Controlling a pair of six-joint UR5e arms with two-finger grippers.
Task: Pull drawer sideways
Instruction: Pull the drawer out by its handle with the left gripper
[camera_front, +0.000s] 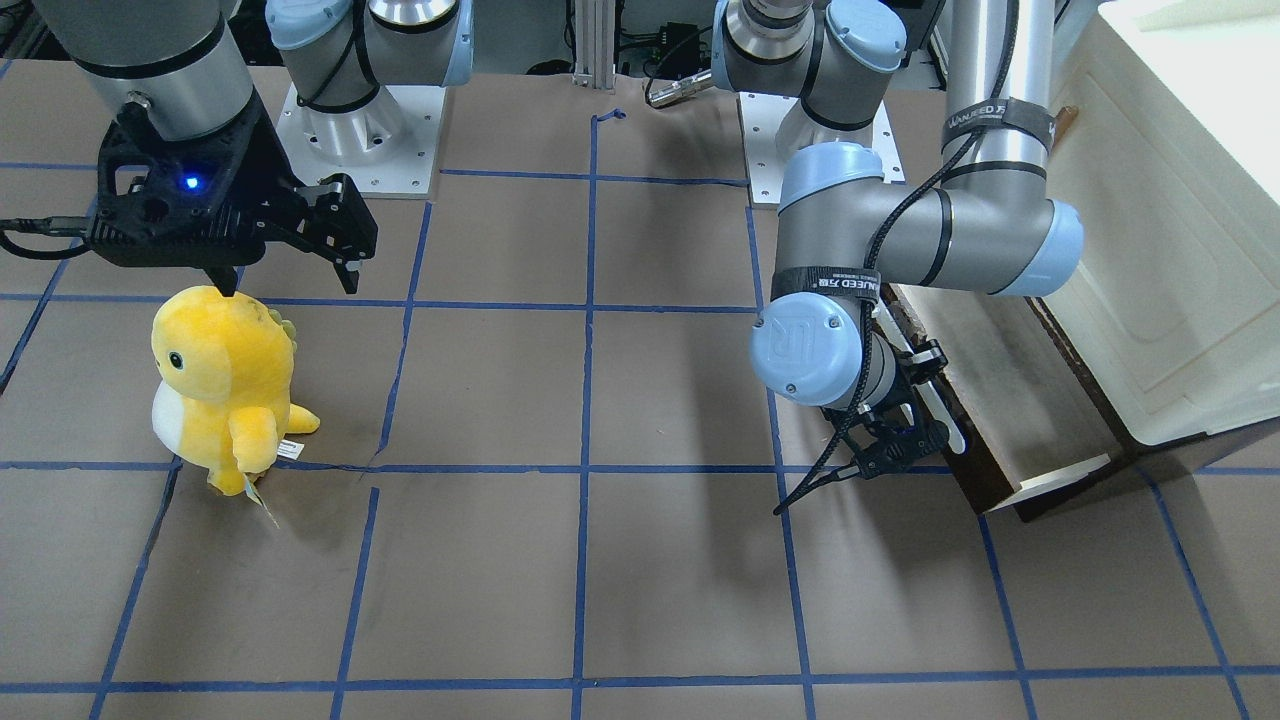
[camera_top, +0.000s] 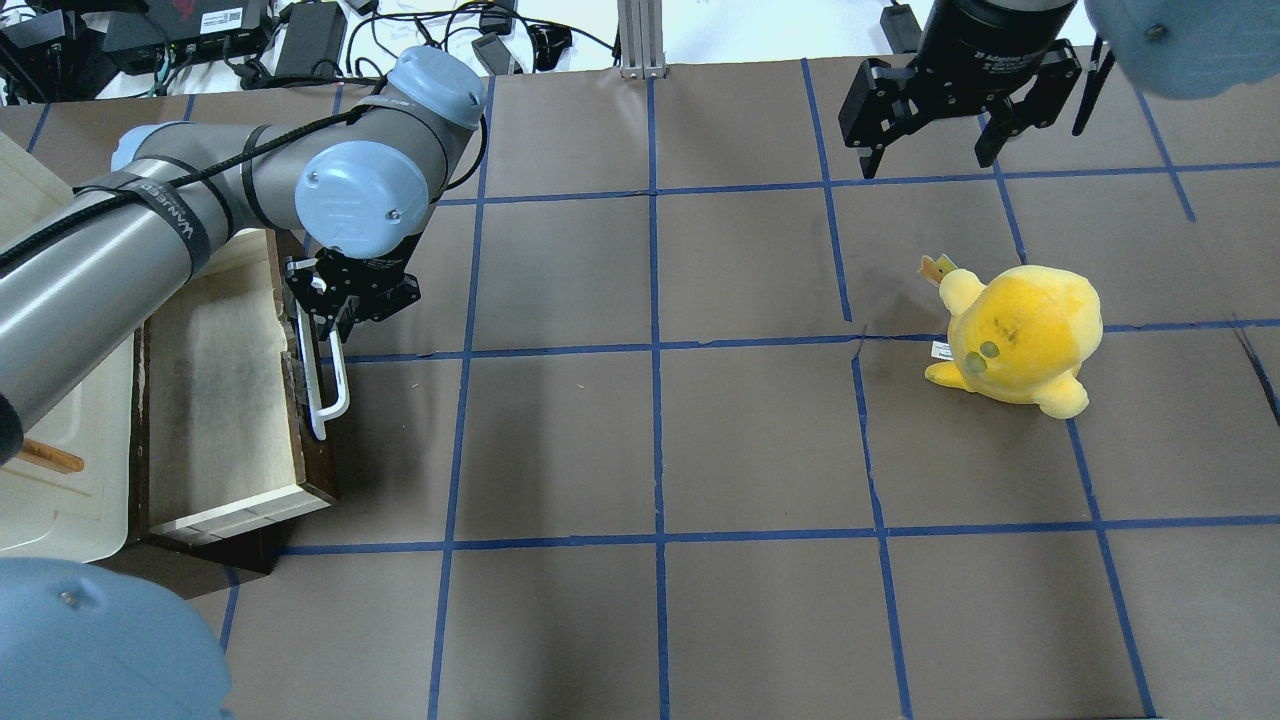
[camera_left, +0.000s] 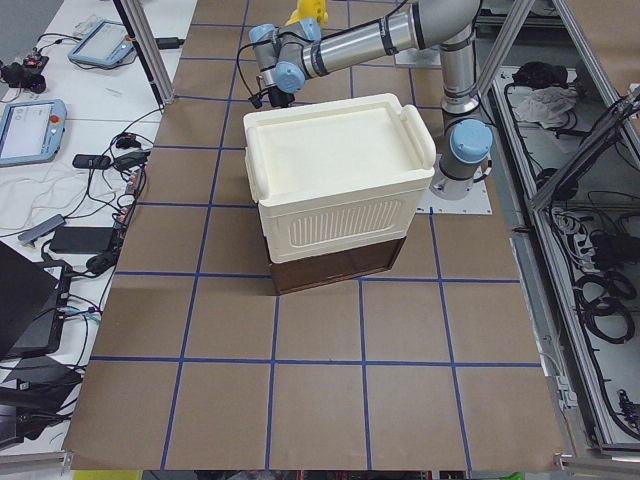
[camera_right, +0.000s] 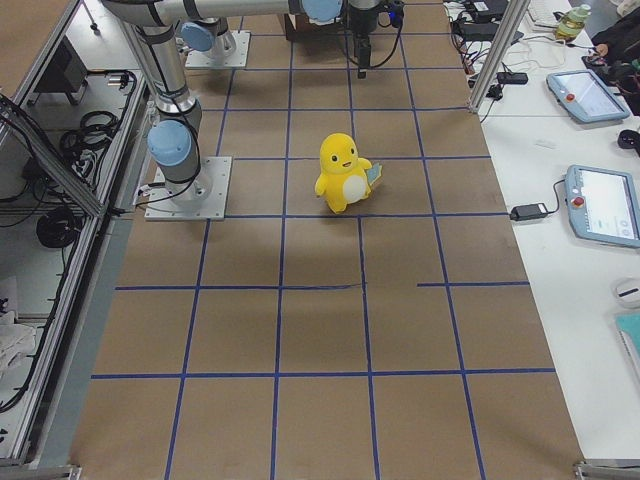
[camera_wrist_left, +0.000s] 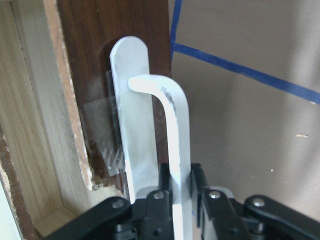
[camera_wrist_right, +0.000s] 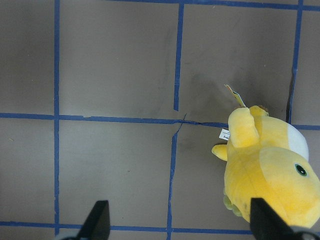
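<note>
The drawer has a dark brown front, a long white bar handle and a pale wood floor. It stands pulled out from under the cream-white cabinet. It also shows in the front-facing view. My left gripper is shut on the middle of the white handle; the left wrist view shows both fingers clamped on the bar. My right gripper is open and empty, hanging above the table behind a yellow plush toy.
The cream-white cabinet fills the table's end on my left side. The yellow plush stands upright on the brown paper, just below my right gripper in the front-facing view. Blue tape lines grid the table.
</note>
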